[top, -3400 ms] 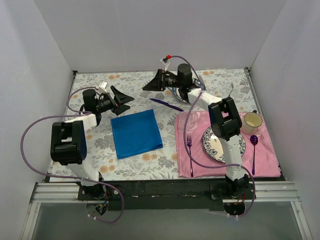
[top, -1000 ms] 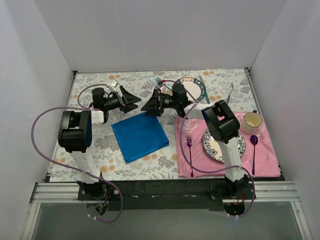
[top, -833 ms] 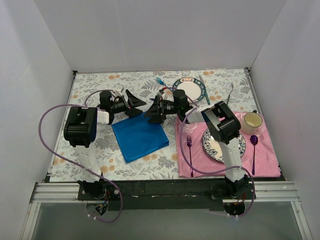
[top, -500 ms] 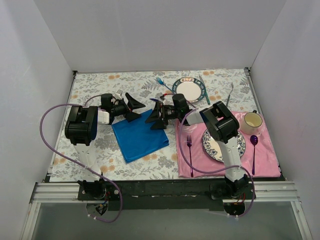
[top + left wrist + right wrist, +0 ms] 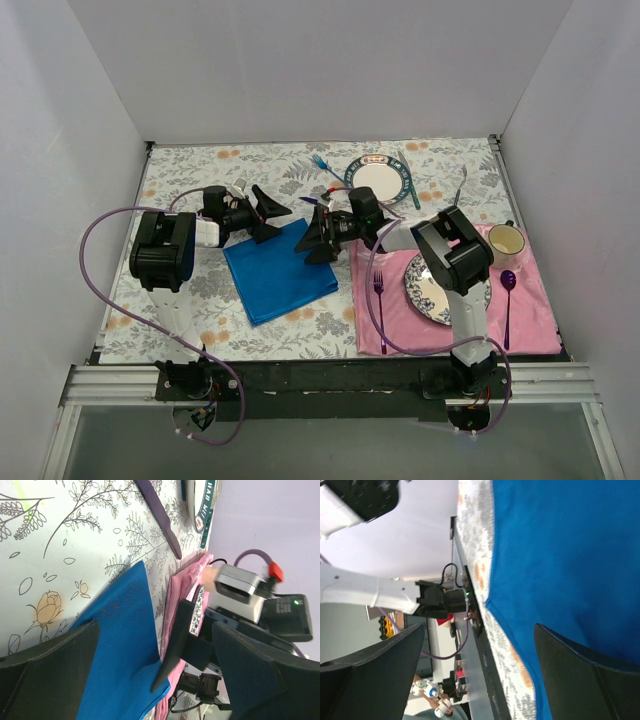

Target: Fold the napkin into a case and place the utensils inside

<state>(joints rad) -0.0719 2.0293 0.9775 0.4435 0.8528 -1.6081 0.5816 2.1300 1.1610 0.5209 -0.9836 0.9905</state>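
Note:
The blue napkin (image 5: 280, 272) (image 5: 560, 545) lies flat and folded in a rough square on the flowered tablecloth. My left gripper (image 5: 266, 217) (image 5: 156, 627) hangs open at its far left corner. Open too, my right gripper (image 5: 314, 238) (image 5: 479, 627) is over the far right corner, with its finger tips above the cloth. A light-blue fork (image 5: 322, 164) lies at the back beside a teal-rimmed plate. The dark purple knife (image 5: 159, 517) lies on the tablecloth beyond the napkin, seen in the left wrist view; the right arm covers it from above.
A pink placemat (image 5: 530, 315) at right carries a patterned plate (image 5: 478, 290), a magenta fork (image 5: 379, 292), a purple spoon (image 5: 508, 290) and a cup (image 5: 505, 240). The teal-rimmed plate (image 5: 380, 180) and a teal knife (image 5: 406, 182) sit at the back. White walls enclose the table.
Both grippers have come in and down to the napkin's far corners, the right one swinging toward me from behind it. The napkin has turned slightly since the oldest frame.

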